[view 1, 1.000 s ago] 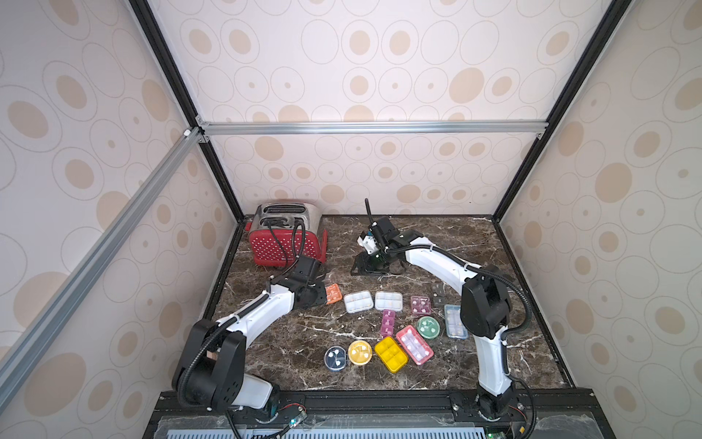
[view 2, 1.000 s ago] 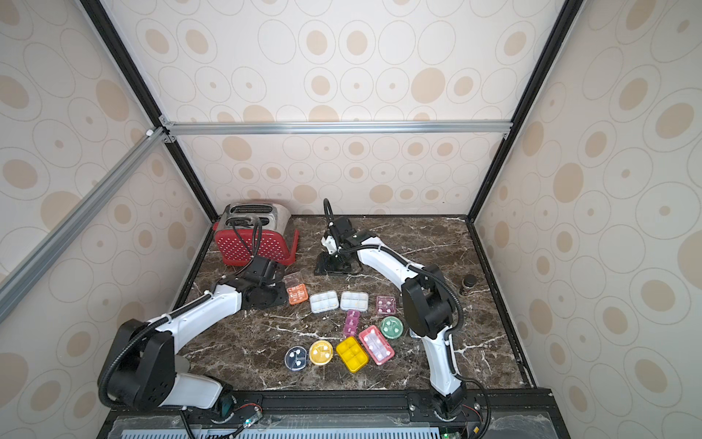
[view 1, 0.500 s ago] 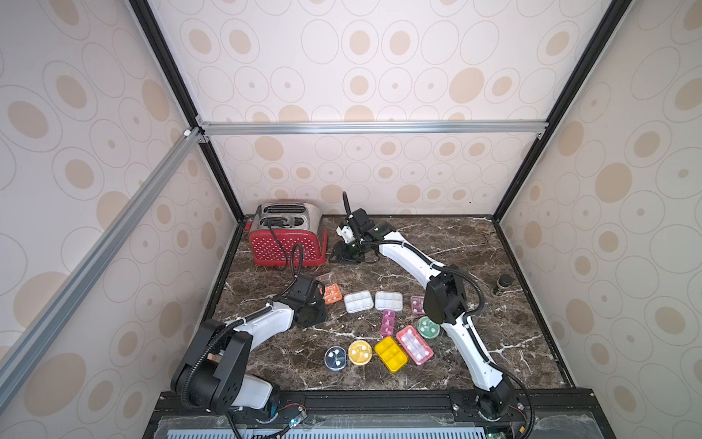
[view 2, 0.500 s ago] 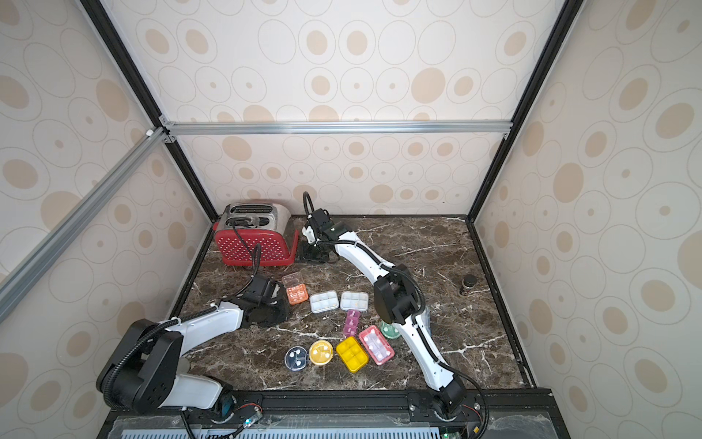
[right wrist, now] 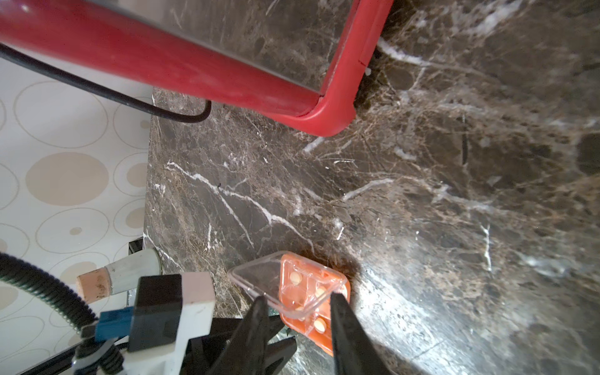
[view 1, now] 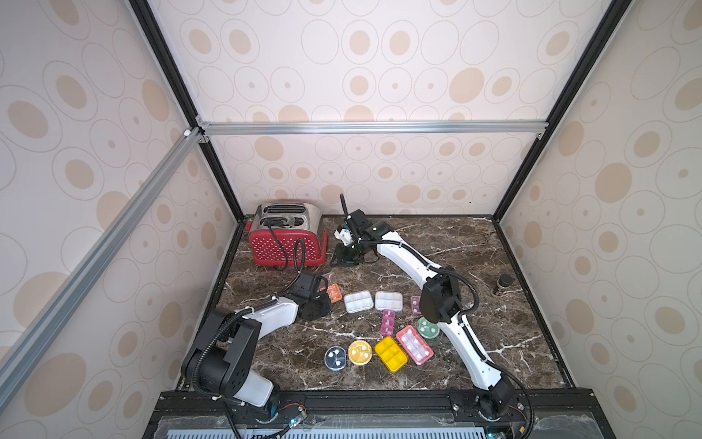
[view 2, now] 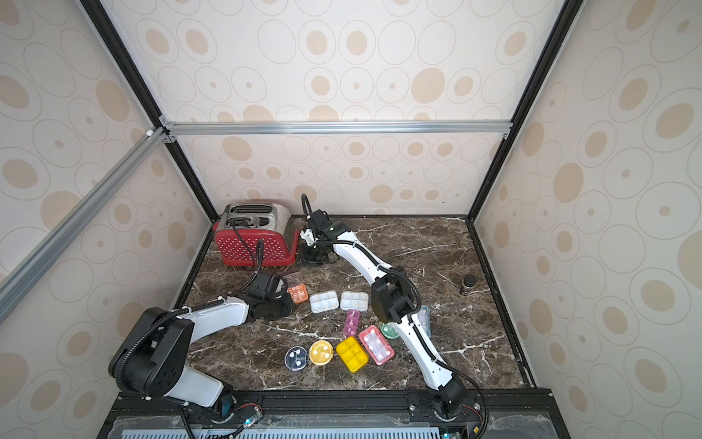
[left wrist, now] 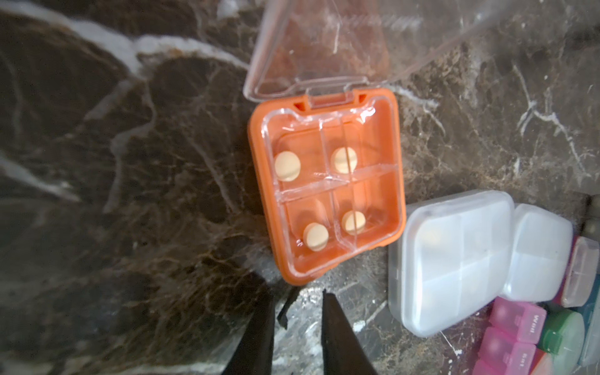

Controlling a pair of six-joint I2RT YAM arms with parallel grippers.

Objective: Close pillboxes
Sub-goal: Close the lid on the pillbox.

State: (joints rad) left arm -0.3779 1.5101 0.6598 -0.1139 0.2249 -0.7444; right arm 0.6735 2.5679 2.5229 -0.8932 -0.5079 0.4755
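Note:
An orange pillbox (view 1: 334, 293) (view 2: 298, 293) (left wrist: 324, 185) lies near the table's left side, four pale pills in its compartments. Its clear lid (left wrist: 308, 48) (right wrist: 256, 282) is swung back, open. My left gripper (view 1: 324, 294) (left wrist: 294, 292) sits just short of the box's near corner, narrowly open with nothing between its fingers. My right gripper (view 1: 347, 256) (right wrist: 297, 295) hangs by the toaster, behind the orange box and apart from it, narrowly open and empty. Two white pillboxes (view 1: 358, 302) (view 1: 388, 301) lie shut beside the orange one.
A red dotted toaster (view 1: 286, 239) stands at the back left, its cord trailing forward. More pillboxes lie mid-table and toward the front: pink strip (view 1: 387, 323), green round (view 1: 428, 327), red (view 1: 414, 344), yellow (view 1: 391, 354), yellow round (view 1: 360, 352), blue round (view 1: 335, 358). A small jar (view 1: 503, 285) stands far right.
The right gripper has swung left toward the toaster. The left gripper has drawn back toward the front, beside the orange box. Both pairs of fingers have narrowed.

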